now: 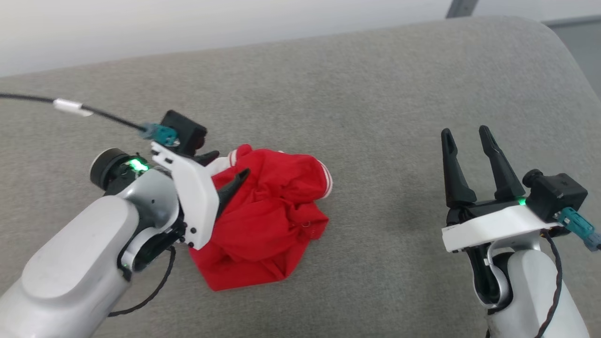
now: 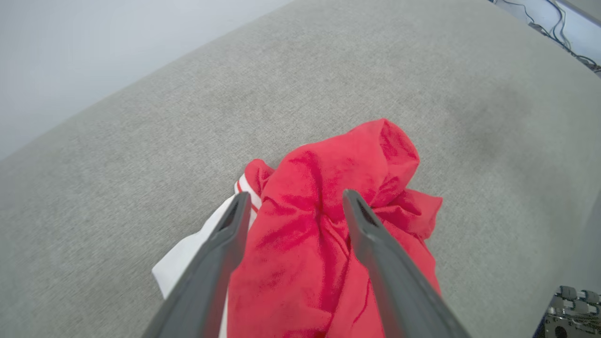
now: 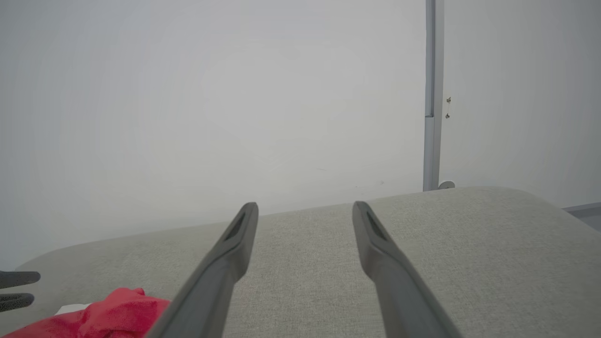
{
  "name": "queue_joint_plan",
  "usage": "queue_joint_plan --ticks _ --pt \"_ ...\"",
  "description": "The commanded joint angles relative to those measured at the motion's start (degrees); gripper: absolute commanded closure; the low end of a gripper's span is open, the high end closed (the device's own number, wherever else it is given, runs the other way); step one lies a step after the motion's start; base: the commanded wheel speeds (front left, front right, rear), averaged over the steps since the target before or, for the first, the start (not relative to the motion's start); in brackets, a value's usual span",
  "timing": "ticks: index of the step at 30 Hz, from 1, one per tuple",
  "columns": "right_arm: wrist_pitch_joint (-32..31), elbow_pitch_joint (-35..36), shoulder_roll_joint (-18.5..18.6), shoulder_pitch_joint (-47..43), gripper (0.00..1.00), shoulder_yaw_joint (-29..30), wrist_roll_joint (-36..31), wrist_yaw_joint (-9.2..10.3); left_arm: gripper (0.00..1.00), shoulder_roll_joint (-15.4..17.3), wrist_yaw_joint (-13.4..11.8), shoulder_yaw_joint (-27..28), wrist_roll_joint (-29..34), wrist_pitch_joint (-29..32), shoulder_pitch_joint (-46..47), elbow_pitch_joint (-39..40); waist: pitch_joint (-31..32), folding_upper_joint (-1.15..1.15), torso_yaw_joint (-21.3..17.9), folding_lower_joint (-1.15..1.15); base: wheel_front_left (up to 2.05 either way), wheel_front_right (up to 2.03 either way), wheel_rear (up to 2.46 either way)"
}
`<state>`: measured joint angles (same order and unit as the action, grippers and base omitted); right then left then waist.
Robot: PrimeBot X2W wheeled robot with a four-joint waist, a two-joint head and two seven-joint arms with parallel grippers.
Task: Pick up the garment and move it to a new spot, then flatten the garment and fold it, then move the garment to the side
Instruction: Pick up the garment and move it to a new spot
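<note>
The garment [image 1: 267, 220] lies crumpled in a red heap on the grey cushioned surface [image 1: 375, 117], left of centre in the head view, with a white sleeve and striped trim showing at its far and left edges. The left gripper [image 1: 230, 164] hovers over the heap's left side with its fingers spread. In the left wrist view the two fingers stand apart over the red cloth [image 2: 328, 244], pinching nothing; whether they touch it cannot be told. The right gripper [image 1: 465, 132] stands well apart to the right, fingers spread and empty above bare cushion. Open grey surface runs around the garment on all sides, widest between it and the right gripper. The cushion's far edge meets a pale wall [image 1: 188, 23], and its far right corner [image 1: 540, 28] curves away.
</note>
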<state>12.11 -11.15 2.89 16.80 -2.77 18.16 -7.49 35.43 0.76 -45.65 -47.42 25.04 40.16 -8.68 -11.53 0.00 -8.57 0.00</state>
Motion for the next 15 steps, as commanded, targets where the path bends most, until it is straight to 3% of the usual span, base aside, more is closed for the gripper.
queue_joint_plan --ticks 1,15 --pt "-0.1 0.2 0.0 -0.8 0.0 0.3 -0.3 0.0 0.0 0.4 -0.6 0.6 -0.2 -1.4 -1.2 0.7 1.3 0.0 1.5 0.0 0.0 0.0 0.0" --pt "-0.6 0.2 0.0 -3.7 0.0 2.2 -1.9 0.0 0.0 3.6 -6.8 8.6 -0.4 -21.6 -13.4 6.2 6.1 0.0 7.3 0.0 0.0 0.0 0.0"
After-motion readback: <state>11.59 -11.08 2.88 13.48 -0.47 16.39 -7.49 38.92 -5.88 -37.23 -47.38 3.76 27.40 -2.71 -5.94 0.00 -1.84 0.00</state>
